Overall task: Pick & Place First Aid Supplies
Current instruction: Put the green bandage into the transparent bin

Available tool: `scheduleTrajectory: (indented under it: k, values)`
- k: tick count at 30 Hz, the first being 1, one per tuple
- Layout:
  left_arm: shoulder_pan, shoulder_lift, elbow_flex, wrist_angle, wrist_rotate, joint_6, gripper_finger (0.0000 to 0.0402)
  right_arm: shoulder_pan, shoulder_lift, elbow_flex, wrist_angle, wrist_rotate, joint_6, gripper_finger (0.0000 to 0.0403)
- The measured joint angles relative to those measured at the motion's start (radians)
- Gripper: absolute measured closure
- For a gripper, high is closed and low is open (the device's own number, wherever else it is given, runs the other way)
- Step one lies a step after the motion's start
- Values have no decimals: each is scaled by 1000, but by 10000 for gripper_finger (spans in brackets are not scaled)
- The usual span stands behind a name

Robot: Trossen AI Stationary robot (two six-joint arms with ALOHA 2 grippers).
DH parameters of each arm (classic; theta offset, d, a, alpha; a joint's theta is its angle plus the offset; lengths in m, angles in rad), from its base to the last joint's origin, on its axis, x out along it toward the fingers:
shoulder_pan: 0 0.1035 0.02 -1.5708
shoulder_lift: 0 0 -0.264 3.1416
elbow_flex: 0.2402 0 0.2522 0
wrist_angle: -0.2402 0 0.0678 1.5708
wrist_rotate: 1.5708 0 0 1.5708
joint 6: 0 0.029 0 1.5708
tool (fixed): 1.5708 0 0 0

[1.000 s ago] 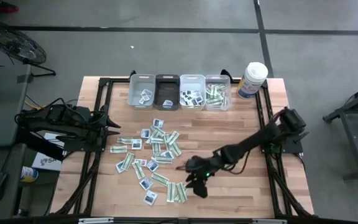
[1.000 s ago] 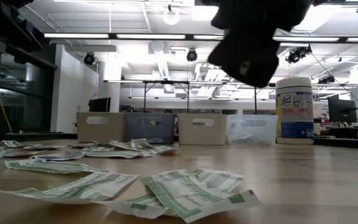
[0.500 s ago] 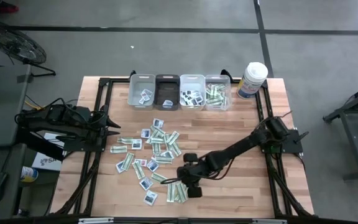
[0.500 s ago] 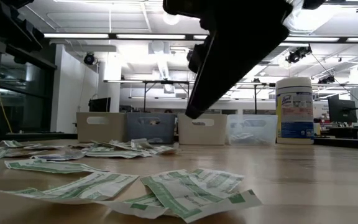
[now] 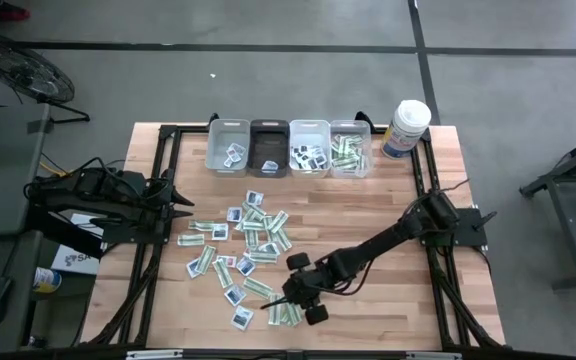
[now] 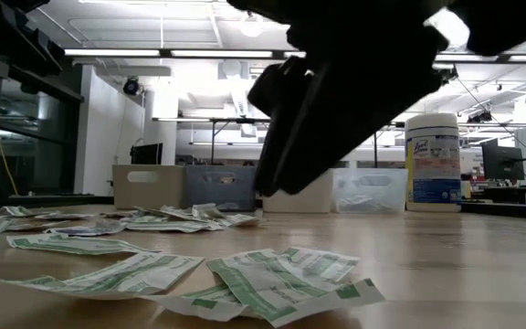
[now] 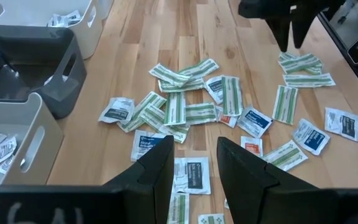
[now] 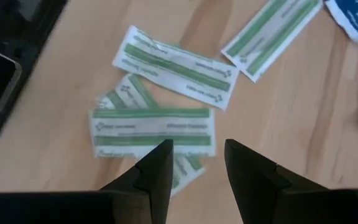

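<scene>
green strips [image 8: 154, 127] between parted right gripper [image 8: 194, 165] fingers — wrist view only

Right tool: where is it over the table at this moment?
In the high view the right tool sits at the table's front centre, open over a small cluster of green strips, well away from the bins at the back.

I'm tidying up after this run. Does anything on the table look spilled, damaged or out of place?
Nothing looks damaged. The odd part is the loose packets strewn across the table's middle, overlapping at all angles. The four bins stand in a straight row and the canister is upright. The right gripper hovers open over green-and-white strips.
</scene>
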State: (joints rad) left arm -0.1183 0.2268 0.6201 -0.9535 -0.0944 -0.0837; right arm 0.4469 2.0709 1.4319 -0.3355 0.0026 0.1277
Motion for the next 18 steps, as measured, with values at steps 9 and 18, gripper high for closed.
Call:
scheduleTrajectory:
  k: [9,18]
  values:
    - [0,0,0,0,-1,0,283,26,20,0,48,14,-113,265]
    - [0,0,0,-1,-2,0,283,26,50,0,81,-15,-155,249]
